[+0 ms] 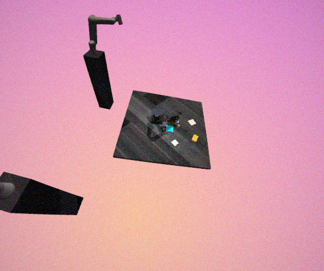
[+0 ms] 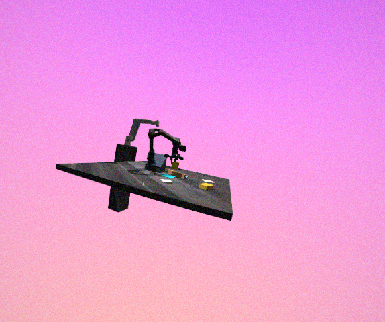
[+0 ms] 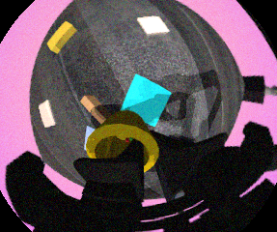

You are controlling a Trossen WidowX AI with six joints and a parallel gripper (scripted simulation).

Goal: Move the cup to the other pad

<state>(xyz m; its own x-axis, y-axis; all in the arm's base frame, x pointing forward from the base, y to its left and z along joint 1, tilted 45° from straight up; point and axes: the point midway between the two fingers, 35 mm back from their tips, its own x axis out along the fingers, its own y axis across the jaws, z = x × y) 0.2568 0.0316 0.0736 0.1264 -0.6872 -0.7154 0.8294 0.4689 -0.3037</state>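
Gripper (image 3: 126, 155): you pinch the yellow cup (image 3: 122, 146) by its rim, upright so marbles stay in.
Cyan pad (image 3: 146, 100): at one o'clock, just beyond the cup.

Slim dark-grey jointed arm (image 2: 161, 135) with black jaws.

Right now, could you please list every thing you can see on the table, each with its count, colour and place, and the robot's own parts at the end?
cup: 1, yellow, held above the table
pad: 1, cyan, flat, mid-table beside the cup
bar: 1, tan wood, lying near the cyan pad
tiles: 2, white, flat, one nearer the table's front, one farther right
block: 1, yellow, right side
table: 1, dark grey
arm: 1, black, bent over the table
fingers: black, shut on the cup's rim
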